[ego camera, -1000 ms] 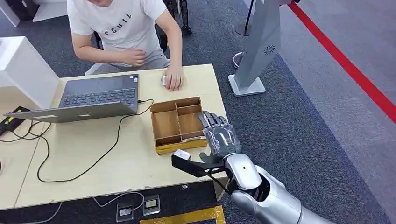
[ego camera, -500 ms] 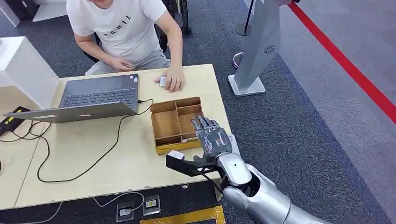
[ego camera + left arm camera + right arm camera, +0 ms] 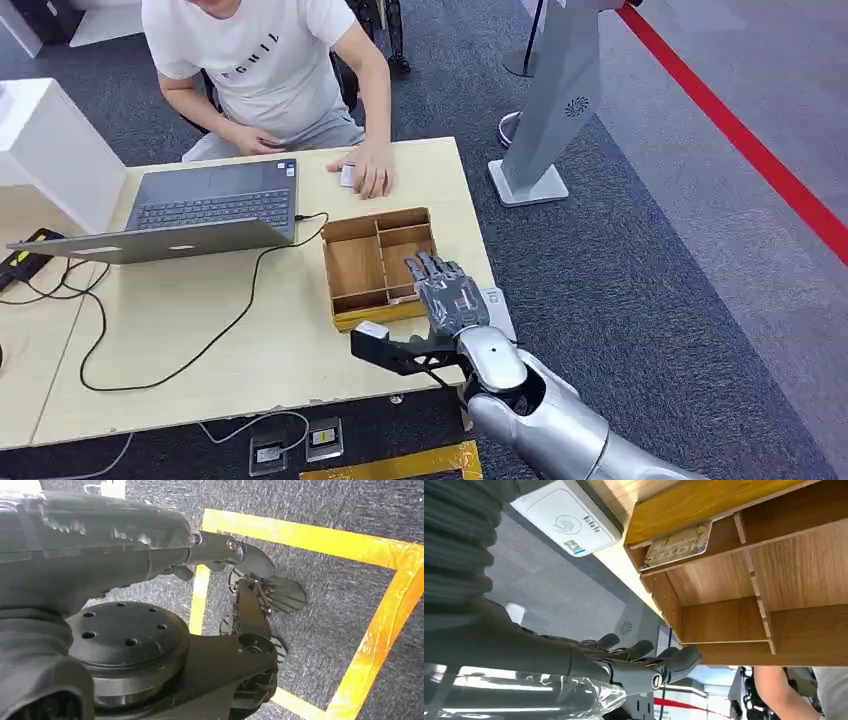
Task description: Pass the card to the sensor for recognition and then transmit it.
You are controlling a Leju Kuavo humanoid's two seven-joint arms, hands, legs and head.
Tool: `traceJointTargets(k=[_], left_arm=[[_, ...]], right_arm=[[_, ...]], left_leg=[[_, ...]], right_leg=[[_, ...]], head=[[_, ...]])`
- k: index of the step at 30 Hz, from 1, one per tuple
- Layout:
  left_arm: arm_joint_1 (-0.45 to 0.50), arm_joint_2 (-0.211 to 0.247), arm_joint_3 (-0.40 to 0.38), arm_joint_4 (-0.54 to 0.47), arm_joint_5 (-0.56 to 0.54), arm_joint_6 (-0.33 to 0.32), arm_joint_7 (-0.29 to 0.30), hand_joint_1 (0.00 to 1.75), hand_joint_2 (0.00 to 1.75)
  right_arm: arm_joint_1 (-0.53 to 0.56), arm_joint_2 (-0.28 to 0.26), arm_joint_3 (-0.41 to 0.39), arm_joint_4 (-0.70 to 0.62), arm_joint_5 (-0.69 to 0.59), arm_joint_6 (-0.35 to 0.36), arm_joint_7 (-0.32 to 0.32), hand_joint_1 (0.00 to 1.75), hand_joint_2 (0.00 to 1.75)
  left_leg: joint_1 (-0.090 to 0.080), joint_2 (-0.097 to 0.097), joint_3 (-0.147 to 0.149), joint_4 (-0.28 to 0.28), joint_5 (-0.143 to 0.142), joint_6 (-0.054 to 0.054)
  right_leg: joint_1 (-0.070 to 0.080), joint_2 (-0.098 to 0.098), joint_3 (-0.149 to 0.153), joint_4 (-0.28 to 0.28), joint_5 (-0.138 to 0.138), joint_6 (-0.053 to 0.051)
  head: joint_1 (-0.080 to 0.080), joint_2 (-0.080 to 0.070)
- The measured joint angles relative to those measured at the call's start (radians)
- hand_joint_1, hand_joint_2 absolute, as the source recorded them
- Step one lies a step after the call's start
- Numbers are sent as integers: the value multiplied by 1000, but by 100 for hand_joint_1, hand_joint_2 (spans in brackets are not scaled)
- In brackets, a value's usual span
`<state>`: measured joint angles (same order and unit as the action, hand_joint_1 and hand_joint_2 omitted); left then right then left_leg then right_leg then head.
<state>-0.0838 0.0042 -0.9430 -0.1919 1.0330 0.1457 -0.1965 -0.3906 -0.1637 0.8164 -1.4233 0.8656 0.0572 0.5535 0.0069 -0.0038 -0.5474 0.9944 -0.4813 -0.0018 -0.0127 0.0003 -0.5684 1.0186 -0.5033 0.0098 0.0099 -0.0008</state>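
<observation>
Over the wooden tray (image 3: pixel 350 268), right hand (image 3: pixel 446 293) hovers, fingers extended and apart, holding nothing. Card (image 3: pixel 678 545) lies in a tray compartment; sensor (image 3: pixel 566 516) just beside the tray.

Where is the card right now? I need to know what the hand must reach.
In the right wrist view the card leans tilted in a small compartment of the wooden box, the one nearest the white sensor beside the box.
</observation>
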Motion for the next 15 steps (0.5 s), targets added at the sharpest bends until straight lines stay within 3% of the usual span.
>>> traceJointTargets(k=[15], left_arm=[[-1,0,-5,0,-9,1,0,0,0]], right_arm=[[-27,18,11,70,-16,-2,-14,0,175]], left_leg=[[0,0,0,0,0,0]], right_leg=[[0,0,0,0,0,0]], head=[[0,0]])
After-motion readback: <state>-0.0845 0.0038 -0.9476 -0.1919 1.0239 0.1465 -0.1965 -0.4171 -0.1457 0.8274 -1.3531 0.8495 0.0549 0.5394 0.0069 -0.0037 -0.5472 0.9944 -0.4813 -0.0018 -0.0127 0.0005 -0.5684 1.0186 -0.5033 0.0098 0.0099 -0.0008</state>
